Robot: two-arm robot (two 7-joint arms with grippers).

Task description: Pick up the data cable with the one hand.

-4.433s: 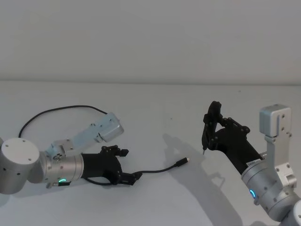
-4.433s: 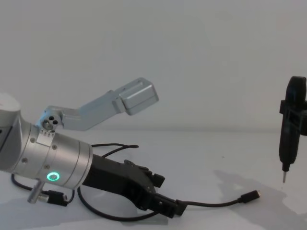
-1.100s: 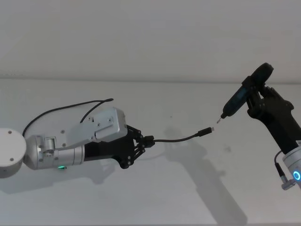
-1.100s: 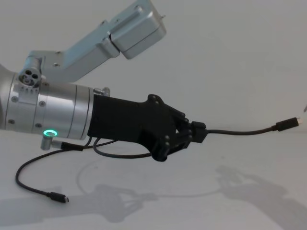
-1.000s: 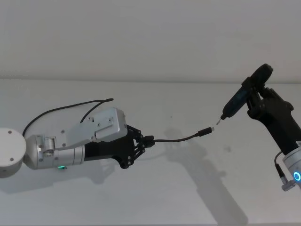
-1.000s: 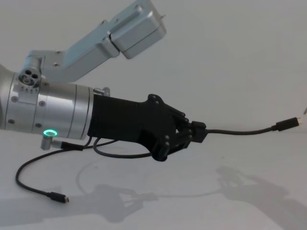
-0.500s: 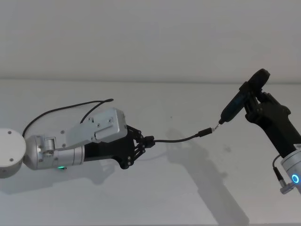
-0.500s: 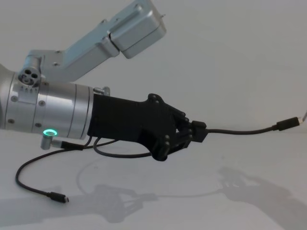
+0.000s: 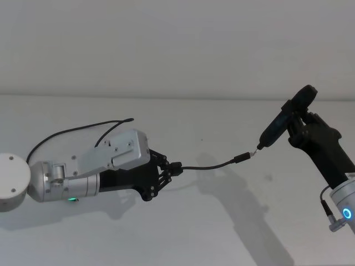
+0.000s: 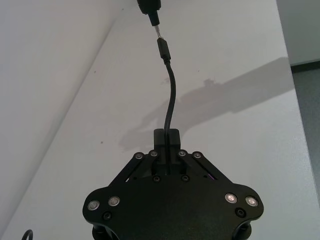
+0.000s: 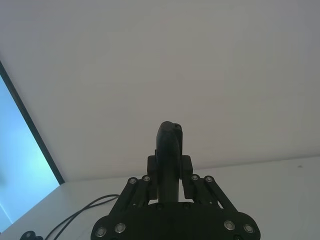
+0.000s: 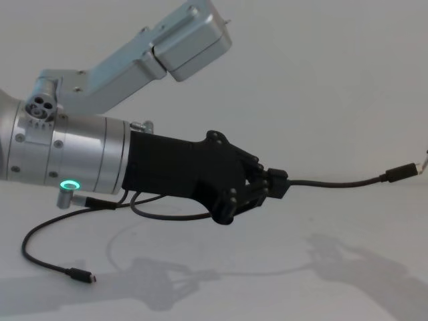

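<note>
The left gripper (image 9: 173,168) is clamped on the data cable (image 9: 213,164), holding it above the white worktop (image 9: 222,221) at centre-left. Its free plug reaches right (touching the pin tip) toward the black device (image 9: 282,123) gripped by the right gripper (image 9: 297,126).

Left tool (image 9: 173,168) at centre-left, above white worktop (image 9: 222,233), clamped on cable (image 9: 208,165). Cable runs right from it, held up in the air, plug end near pin tip of device (image 9: 280,124) gripped in right tool (image 9: 297,124) at right. Rest of cable loops back left behind the left arm. Shadows on worktop below.
</note>
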